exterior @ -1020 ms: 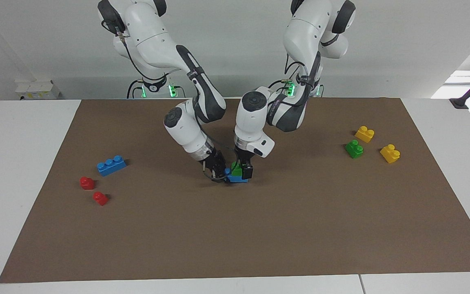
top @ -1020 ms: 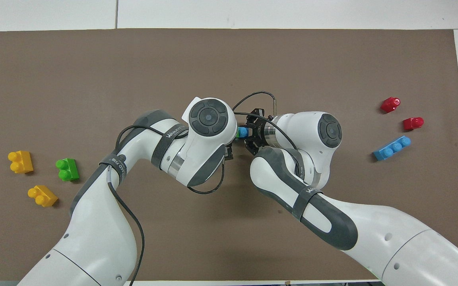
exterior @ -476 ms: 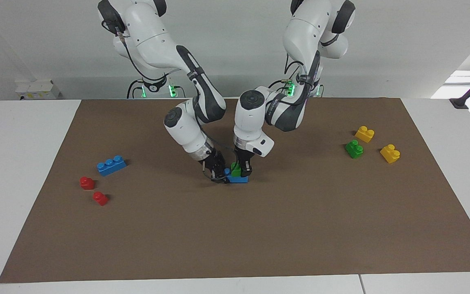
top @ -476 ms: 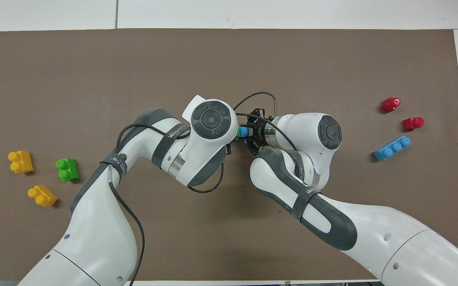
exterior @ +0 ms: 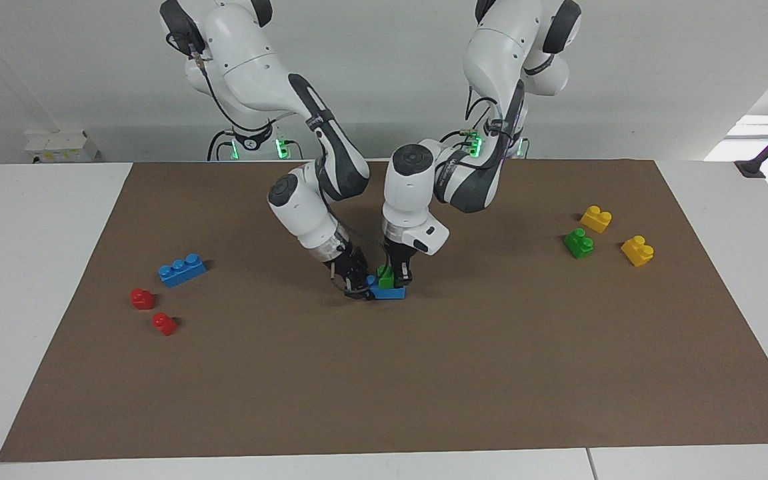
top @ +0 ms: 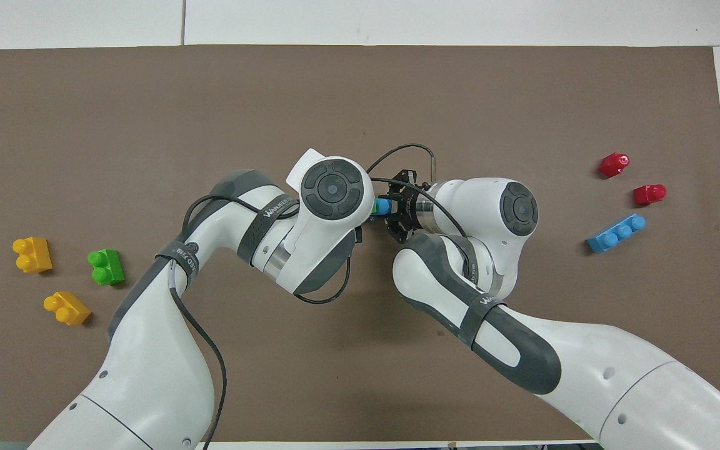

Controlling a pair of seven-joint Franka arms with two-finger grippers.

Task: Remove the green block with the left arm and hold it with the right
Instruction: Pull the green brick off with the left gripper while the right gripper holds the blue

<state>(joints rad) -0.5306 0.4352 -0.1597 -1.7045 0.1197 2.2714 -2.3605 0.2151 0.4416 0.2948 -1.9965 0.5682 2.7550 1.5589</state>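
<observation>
The green block (exterior: 385,275) sits on a blue brick (exterior: 391,292) at the middle of the brown mat. My left gripper (exterior: 395,277), the white boxy hand with black fingers, comes down from above and is shut on the green block. My right gripper (exterior: 362,288), the all-black claw, is low on the mat and shut on the end of the blue brick toward the right arm. In the overhead view only slivers of the green block (top: 373,207) and the blue brick (top: 383,206) show between the two wrists. The left fingers are hidden there.
Toward the left arm's end lie a second green brick (exterior: 579,243) and two yellow bricks (exterior: 595,218) (exterior: 637,251). Toward the right arm's end lie a blue three-stud brick (exterior: 182,270) and two red pieces (exterior: 142,298) (exterior: 164,324).
The left hand has barely moved, but its fingers have now closed on the green block. The block stays on the blue brick. The right gripper barely moved.
</observation>
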